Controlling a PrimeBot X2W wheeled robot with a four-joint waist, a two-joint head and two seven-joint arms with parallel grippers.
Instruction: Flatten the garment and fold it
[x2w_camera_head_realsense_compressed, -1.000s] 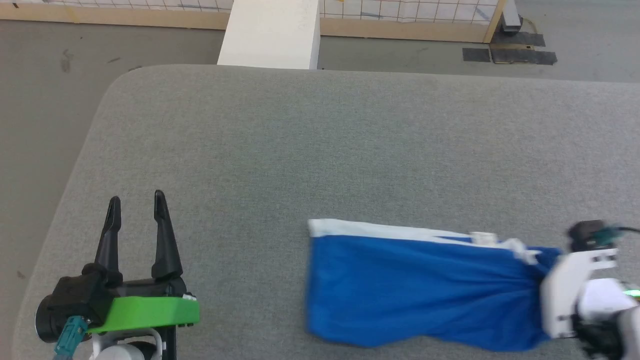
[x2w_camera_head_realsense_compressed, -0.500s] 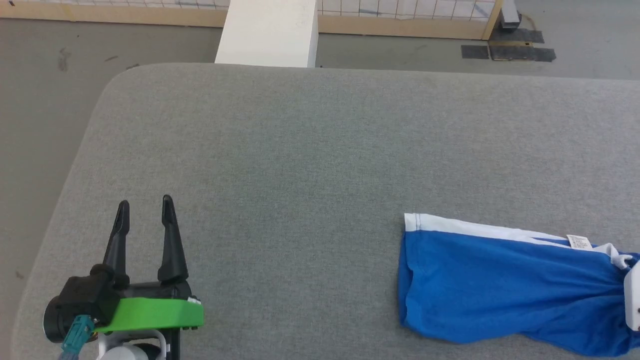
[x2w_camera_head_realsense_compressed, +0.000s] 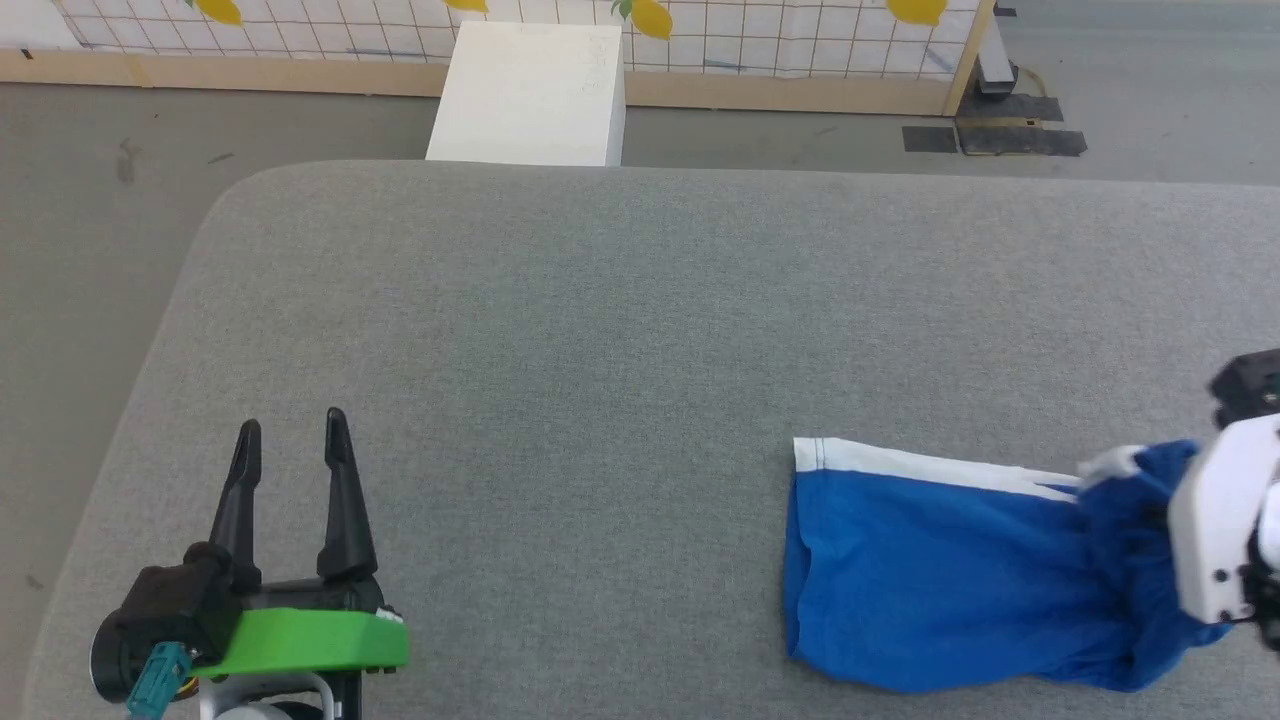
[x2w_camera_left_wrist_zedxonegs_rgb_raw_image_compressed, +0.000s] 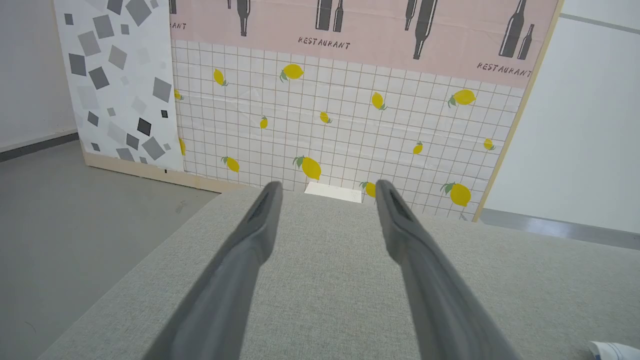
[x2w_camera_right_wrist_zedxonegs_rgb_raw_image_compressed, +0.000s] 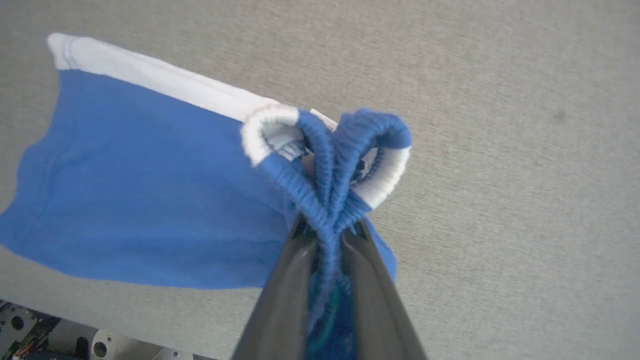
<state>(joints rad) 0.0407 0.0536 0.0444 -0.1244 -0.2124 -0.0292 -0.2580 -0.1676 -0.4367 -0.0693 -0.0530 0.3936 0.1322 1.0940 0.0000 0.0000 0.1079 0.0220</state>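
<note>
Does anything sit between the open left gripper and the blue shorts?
Nothing visible does; plain grey table runs from the left gripper to the shorts, whose waistband the right gripper pinches.

Staged lab: printed restaurant backdrop (x2w_camera_left_wrist_zedxonegs_rgb_raw_image_compressed: 350, 125)

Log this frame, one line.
right gripper: shut on garment waistband, bunched | left gripper: open, empty | garment: leg end lying on grey table
</note>
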